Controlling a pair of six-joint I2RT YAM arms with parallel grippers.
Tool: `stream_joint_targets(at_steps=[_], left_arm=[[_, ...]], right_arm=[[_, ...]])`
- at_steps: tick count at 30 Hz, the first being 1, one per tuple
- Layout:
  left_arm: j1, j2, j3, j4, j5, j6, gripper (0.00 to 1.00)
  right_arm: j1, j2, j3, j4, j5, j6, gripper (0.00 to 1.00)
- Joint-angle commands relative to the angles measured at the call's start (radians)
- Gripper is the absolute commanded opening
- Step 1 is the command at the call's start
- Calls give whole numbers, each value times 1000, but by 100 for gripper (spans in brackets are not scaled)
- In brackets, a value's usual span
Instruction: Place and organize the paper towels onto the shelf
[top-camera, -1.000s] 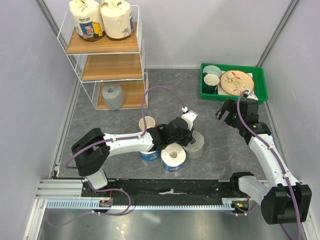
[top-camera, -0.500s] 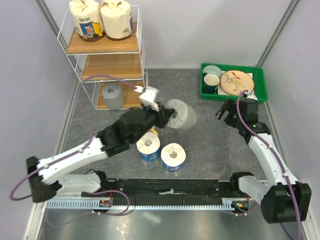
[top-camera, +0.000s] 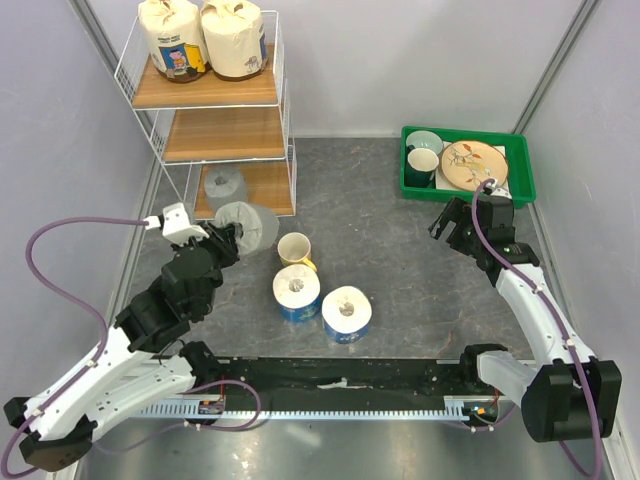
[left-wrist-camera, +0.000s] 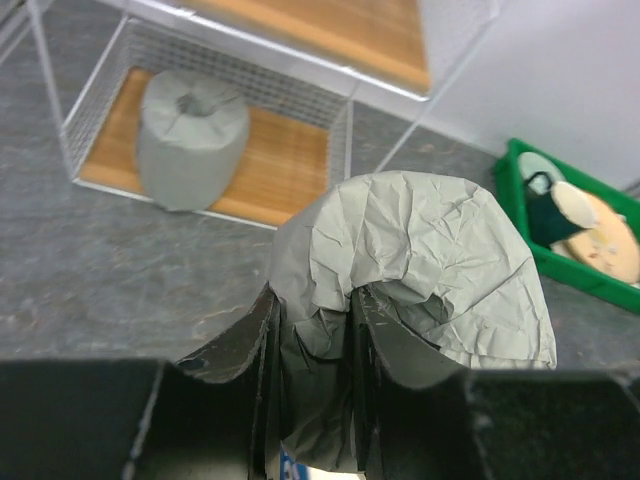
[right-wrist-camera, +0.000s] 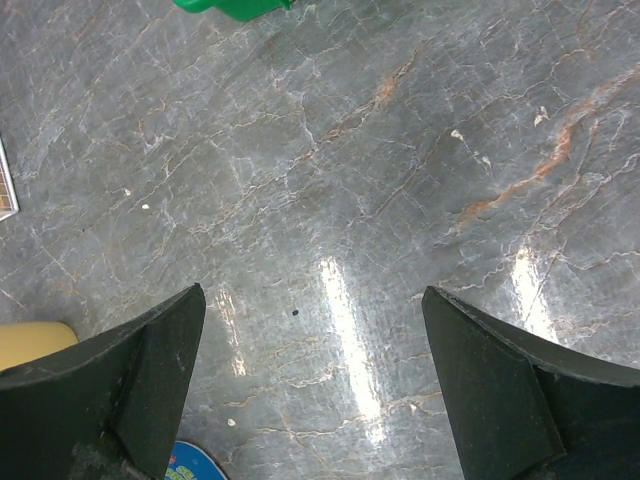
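My left gripper (top-camera: 226, 240) is shut on the wrapper of a grey paper towel roll (top-camera: 247, 225) and holds it in the air in front of the shelf's (top-camera: 215, 88) bottom tier. In the left wrist view the roll (left-wrist-camera: 420, 260) fills the middle, pinched at my left gripper (left-wrist-camera: 315, 330). A second grey roll (top-camera: 224, 190) stands on the bottom board, also in the left wrist view (left-wrist-camera: 192, 135). Two cream rolls (top-camera: 205, 38) stand on the top tier. Two white-and-blue rolls (top-camera: 297, 292) (top-camera: 347, 314) stand on the table. My right gripper (top-camera: 449, 226) is open and empty above bare table (right-wrist-camera: 310, 300).
A yellow mug (top-camera: 293, 248) stands beside the held roll, just behind the white-and-blue rolls. A green tray (top-camera: 520, 170) with dishes sits at the back right. The shelf's middle tier (top-camera: 222, 135) holds nothing.
My left arm has lifted the grey roll off the table and swung it left and back toward the shelf's bottom tier. The right arm has not moved.
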Motion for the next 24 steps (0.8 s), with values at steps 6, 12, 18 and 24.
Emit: stream_joint_targets(at_steps=[6,12,18,24], left_arm=[[187,93,-81,86,92,-88,23],[386,210,-94,248,251,-39,23],[456,329,-71,366,359,-22,23],[476,441,-49,446,388,-22,23]], right_arm=[[-5,3,-3,36,-20,-8,98],[-5,-5,2,34,-19,-13,98],[-6,5,6,33,-8,-19,98],[-8,6,14,33,-5,-13,98]])
